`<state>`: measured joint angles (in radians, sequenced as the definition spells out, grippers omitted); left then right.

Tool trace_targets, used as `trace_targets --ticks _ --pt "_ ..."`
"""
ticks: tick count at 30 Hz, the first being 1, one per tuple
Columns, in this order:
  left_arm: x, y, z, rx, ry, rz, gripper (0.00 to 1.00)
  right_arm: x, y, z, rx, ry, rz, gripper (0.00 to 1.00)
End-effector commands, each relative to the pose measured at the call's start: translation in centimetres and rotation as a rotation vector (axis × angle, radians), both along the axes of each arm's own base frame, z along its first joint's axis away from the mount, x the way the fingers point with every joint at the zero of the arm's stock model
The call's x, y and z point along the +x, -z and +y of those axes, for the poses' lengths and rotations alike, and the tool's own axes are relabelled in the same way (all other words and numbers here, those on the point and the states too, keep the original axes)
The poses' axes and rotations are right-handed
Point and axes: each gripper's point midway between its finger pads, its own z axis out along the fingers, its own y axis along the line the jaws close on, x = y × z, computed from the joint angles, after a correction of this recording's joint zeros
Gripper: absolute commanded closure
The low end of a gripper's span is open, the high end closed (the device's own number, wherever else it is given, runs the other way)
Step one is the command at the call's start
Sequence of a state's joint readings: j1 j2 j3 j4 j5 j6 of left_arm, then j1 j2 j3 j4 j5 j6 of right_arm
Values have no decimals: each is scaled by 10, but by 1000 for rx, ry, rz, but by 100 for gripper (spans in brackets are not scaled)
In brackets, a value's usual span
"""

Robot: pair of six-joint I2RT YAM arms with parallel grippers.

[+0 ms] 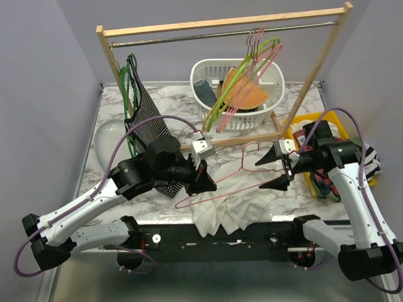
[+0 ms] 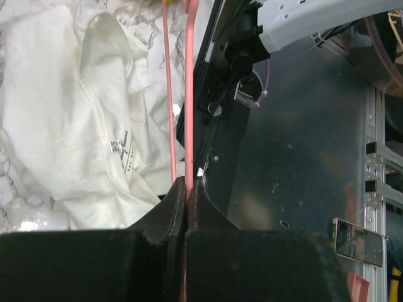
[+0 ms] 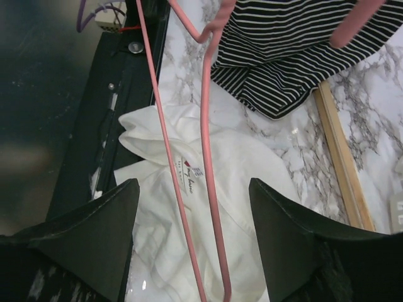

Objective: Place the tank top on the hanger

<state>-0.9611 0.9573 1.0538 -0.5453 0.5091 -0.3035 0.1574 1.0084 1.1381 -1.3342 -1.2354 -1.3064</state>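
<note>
The left gripper [image 1: 206, 180] has its jaws pinched right down on the pink hanger [image 2: 189, 94]. It grips the thin wire near one corner, and the frame juts out low and tilted over the front of the table [image 1: 302, 196], hook end pointing off toward the clothes rack [image 1: 189, 36]. That looks like a carrying hold, one arm moving the hanger so the other can grip it too. The white tank top [image 1: 230, 214] lies in a crumpled heap at the near edge of the table between the two arms, directly under the hanger, with some of it spilling over the edge. The left wrist view shows the neckline and its label facing up, which is handy, since that is the opening the wire has to pass through. The right gripper [image 1: 272, 171] is spread wide and holds nothing. It hovers over the heap with the hanger's two pink wires running between its fingers [image 3: 94, 233], well away from the striped garment [image 3: 296, 44]. None of the tank top is on the hanger yet, so this reads as the approach to gripping the hanger with both hands. The wire sits between those open fingers, so closing them should catch it.
</note>
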Motion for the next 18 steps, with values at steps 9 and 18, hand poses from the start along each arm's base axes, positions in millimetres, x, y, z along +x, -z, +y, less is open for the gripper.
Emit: trace_targets --ticks 9,18 --pt "17 -36 -42 -130 18 -82 100 -22 -8 8 -28 -44 211 100" --pt "40 -16 -9 -65 -182 -173 21 -1 11 -35 -293 242 84 100"
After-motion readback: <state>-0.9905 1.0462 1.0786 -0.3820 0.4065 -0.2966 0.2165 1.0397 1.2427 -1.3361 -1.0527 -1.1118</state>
